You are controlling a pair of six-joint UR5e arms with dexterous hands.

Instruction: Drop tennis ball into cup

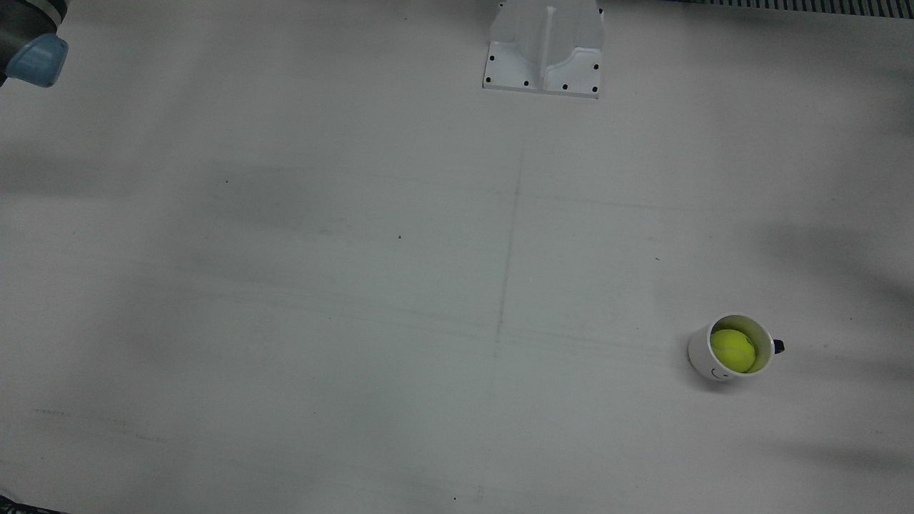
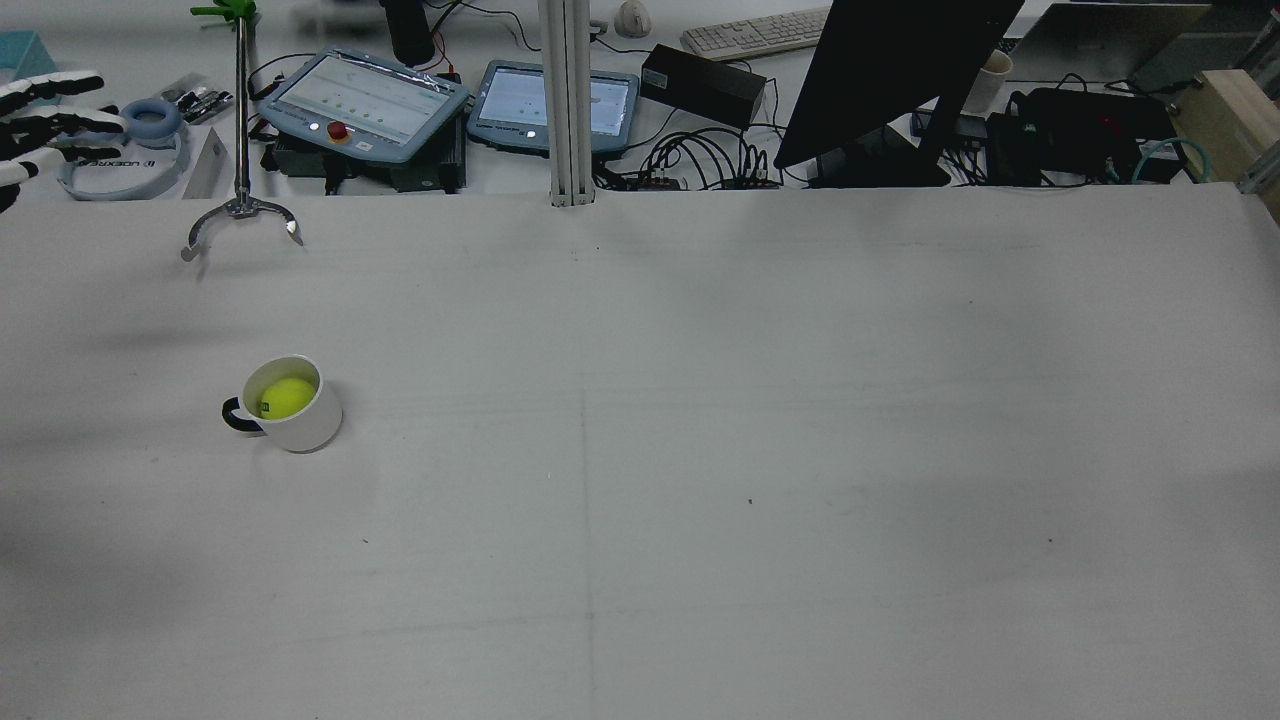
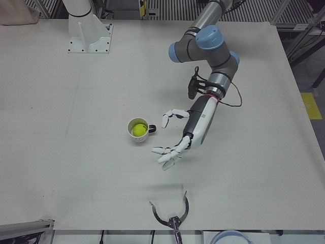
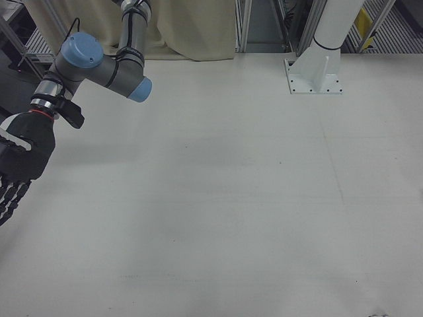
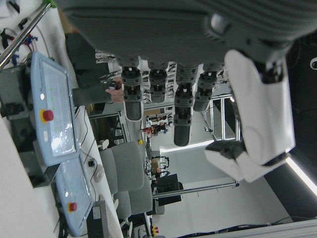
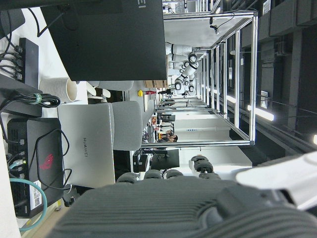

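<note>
A white cup [image 1: 703, 359] with a dark handle stands upright on the white table, on the left arm's half. The yellow-green tennis ball [image 1: 732, 350] lies inside it. The cup [image 2: 305, 427] and the ball [image 2: 287, 396] also show in the rear view. In the left-front view, my left hand [image 3: 184, 135] hovers just right of the cup [image 3: 141, 139], open and empty with its fingers spread, clear of the ball [image 3: 138, 130]. My right hand [image 4: 18, 162] hangs at the left edge of the right-front view, far from the cup, with its fingers extended and empty.
A white arm pedestal [image 1: 544, 50] stands at the table's robot-side edge. A metal claw stand [image 2: 240, 215] stands near the operators' edge beyond the cup. Tablets [image 2: 365, 100], cables and a dark monitor [image 2: 890, 70] lie past that edge.
</note>
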